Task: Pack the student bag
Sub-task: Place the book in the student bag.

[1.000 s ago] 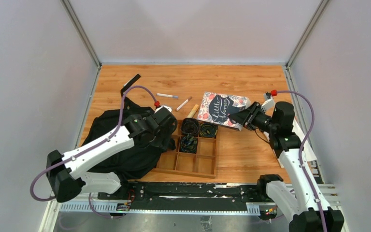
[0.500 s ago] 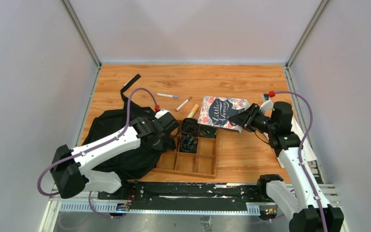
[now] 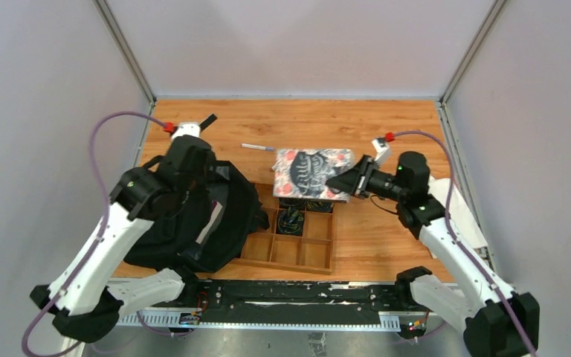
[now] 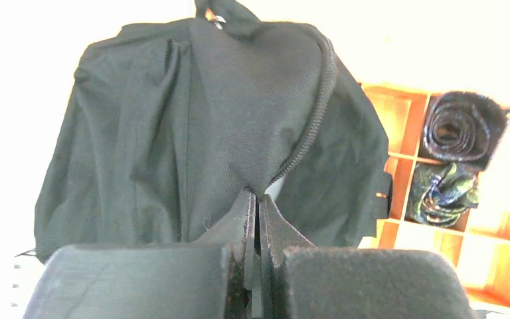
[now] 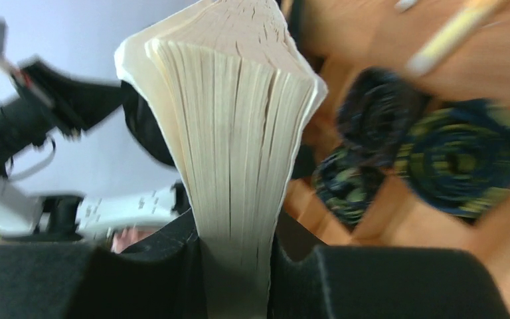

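Observation:
The student bag (image 3: 193, 223), a floppy black backpack, lies left of the wooden tray. My left gripper (image 3: 195, 181) stands over it, shut on a fold of its fabric beside the zipper (image 4: 305, 133), and the cloth (image 4: 206, 113) pulls taut up to the gripper (image 4: 257, 196). My right gripper (image 3: 344, 183) is shut on a floral-covered book (image 3: 308, 172) and holds it in the air above the tray's rear compartments. In the right wrist view the book's page edges (image 5: 239, 100) rise from between the jaws of this gripper (image 5: 236, 266).
A wooden compartment tray (image 3: 297, 249) sits at centre front, with dark rolled items (image 3: 291, 219) in its rear cells (image 4: 461, 126). A pen (image 3: 256, 147) lies behind the book. A black strap (image 3: 207, 120) reaches toward the back left.
My left gripper shut on the bag's fabric and rose back and left, pulling the cloth up. My right arm carried the book left, from beside the tray to above its rear cells.

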`<action>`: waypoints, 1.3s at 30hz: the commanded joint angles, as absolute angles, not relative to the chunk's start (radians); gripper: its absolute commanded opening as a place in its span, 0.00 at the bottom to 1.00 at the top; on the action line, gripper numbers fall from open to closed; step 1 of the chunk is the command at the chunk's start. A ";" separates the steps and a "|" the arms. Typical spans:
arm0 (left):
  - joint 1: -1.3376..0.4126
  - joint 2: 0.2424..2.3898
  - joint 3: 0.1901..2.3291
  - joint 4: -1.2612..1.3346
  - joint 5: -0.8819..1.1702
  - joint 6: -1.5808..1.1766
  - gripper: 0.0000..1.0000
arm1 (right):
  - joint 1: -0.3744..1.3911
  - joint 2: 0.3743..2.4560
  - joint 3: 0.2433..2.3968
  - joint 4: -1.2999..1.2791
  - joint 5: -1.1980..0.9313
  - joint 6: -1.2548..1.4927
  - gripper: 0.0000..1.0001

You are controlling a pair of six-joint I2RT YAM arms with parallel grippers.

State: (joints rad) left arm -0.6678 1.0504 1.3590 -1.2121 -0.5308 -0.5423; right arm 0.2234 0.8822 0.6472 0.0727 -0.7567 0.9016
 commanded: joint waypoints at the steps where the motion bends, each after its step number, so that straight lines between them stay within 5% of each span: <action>1: -0.594 0.995 1.468 -1.249 -0.544 -0.473 0.00 | 0.478 0.975 0.741 0.302 -0.747 0.968 0.00; 10: -0.518 1.009 1.657 -1.290 -0.570 -0.427 0.00 | 0.781 1.354 0.928 0.483 -0.664 1.041 0.00; 26: -0.514 0.975 1.606 -1.289 -0.461 -0.460 0.00 | 1.004 1.925 1.326 0.472 -0.372 1.233 0.00; 39: -0.514 0.975 1.583 -1.286 -0.398 -0.485 0.00 | 1.128 2.074 1.570 0.238 -0.072 1.187 0.02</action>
State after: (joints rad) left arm -0.5182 0.9878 1.5738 -1.3552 -0.4194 -0.4721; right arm 1.0824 2.0754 1.4979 0.2649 -0.2001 1.2350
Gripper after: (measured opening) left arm 0.011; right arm 0.290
